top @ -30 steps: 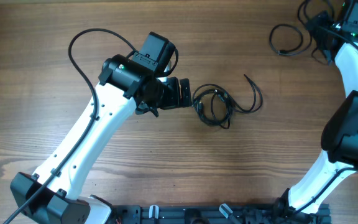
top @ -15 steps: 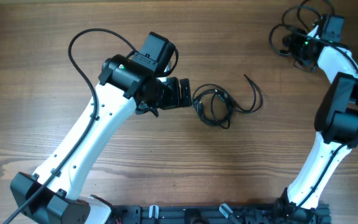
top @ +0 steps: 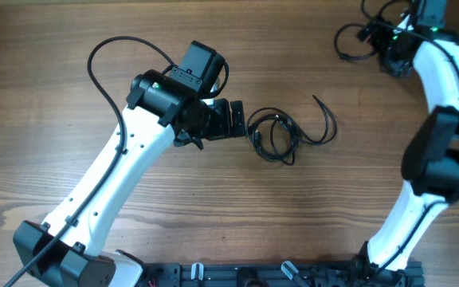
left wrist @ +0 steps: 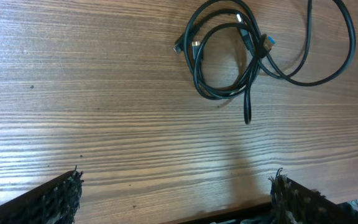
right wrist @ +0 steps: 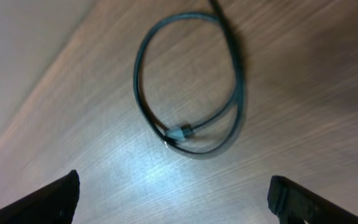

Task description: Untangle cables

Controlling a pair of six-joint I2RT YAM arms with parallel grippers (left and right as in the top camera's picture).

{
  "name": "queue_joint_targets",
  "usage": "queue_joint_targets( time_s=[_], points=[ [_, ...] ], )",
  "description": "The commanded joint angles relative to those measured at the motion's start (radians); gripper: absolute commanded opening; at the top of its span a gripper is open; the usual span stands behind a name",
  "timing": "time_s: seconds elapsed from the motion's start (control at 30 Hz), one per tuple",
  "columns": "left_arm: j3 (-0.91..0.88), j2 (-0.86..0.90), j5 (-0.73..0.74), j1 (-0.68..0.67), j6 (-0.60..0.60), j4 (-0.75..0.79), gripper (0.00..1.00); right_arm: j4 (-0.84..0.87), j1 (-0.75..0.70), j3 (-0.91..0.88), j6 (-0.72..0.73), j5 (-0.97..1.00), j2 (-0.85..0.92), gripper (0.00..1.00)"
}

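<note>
A tangled coil of thin black cables (top: 273,137) lies mid-table, one loose tail (top: 325,119) curving off to its right. My left gripper (top: 242,119) hovers just left of the coil, open and apart from it. In the left wrist view the coil (left wrist: 225,56) lies ahead of the left gripper (left wrist: 176,199), with bare wood between the fingertips (left wrist: 61,196). A separate cable loop (top: 349,41) lies at the far right corner. My right gripper (top: 373,36) stands open beside it. In the right wrist view that loop (right wrist: 191,81) and its plug (right wrist: 180,132) lie beyond the empty right gripper (right wrist: 173,199).
The left arm's own thick black cable (top: 106,72) arcs over the table at the left. The table edge (right wrist: 48,81) runs diagonally close to the far loop. The arm bases' rail (top: 277,275) lines the near edge.
The right arm has swung back and to the left at the far corner, and the loop beside it now lies a little further left. The left arm and the central coil are unmoved.
</note>
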Motion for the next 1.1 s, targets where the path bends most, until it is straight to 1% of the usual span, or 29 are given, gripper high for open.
queue_joint_targets(
  time_s=[0.0,0.07,0.2,0.27,0.3,0.37,0.5,0.57,0.63,0.73,0.77,0.8,0.83,0.87,0.9,0.93,1.0,1.07],
  points=[
    [-0.001,0.011,-0.003,0.004,0.002,0.001,1.0,-0.179,-0.004,0.037,-0.109,0.074,-0.197,1.0],
    [-0.001,0.011,-0.003,0.004,0.002,0.001,1.0,-0.307,-0.003,0.037,-0.108,0.017,-0.265,1.0],
    [-0.001,0.011,-0.003,0.004,0.002,0.001,1.0,-0.586,0.005,0.036,-0.111,-0.232,-0.34,1.0],
    [-0.001,0.011,-0.003,0.004,0.002,0.001,1.0,-0.709,0.038,0.03,-0.105,-0.243,-0.34,0.99],
    [-0.001,0.011,-0.003,0.004,0.002,0.001,1.0,-0.737,0.072,0.022,-0.071,-0.243,-0.34,1.0],
    [-0.001,0.011,-0.003,0.004,0.002,0.001,1.0,-0.74,0.155,0.016,-0.03,-0.233,-0.341,1.0],
    [-0.001,0.011,-0.002,0.004,0.002,0.001,1.0,-0.763,0.336,0.016,-0.027,-0.163,-0.357,1.0],
    [-0.001,0.011,-0.003,0.004,0.002,0.001,1.0,-0.761,0.397,0.016,-0.018,-0.149,-0.391,1.0],
    [-0.001,0.011,-0.002,0.004,0.002,0.001,1.0,-0.756,0.45,0.016,0.03,-0.084,-0.447,1.0],
    [-0.001,0.011,-0.005,0.004,0.003,0.004,1.0,-0.748,0.509,0.016,0.023,-0.058,-0.518,1.0],
    [-0.001,0.011,-0.033,0.009,-0.003,0.005,1.0,-0.747,0.523,0.016,0.021,-0.05,-0.524,1.0],
    [-0.001,0.011,-0.052,0.042,-0.082,-0.009,1.0,-0.745,0.539,0.015,0.022,-0.036,-0.524,1.0],
    [-0.001,0.011,-0.051,0.088,-0.124,-0.027,1.0,-0.741,0.545,0.013,0.023,-0.028,-0.522,1.0],
    [-0.001,0.011,-0.051,0.134,-0.134,-0.041,1.0,-0.74,0.547,0.013,0.023,-0.021,-0.522,1.0],
    [-0.001,0.011,-0.051,0.218,-0.126,-0.068,1.0,-0.738,0.546,0.013,0.022,0.008,-0.522,1.0],
    [-0.001,0.011,-0.051,0.273,-0.127,-0.083,1.0,-0.736,0.546,0.013,0.022,0.041,-0.522,1.0],
    [-0.001,0.011,-0.051,0.344,-0.127,-0.089,1.0,-0.726,0.546,0.013,0.02,0.153,-0.522,1.0],
    [-0.001,0.011,-0.051,0.377,-0.127,-0.089,1.0,-0.719,0.546,0.013,0.021,0.233,-0.522,1.0]
  ],
)
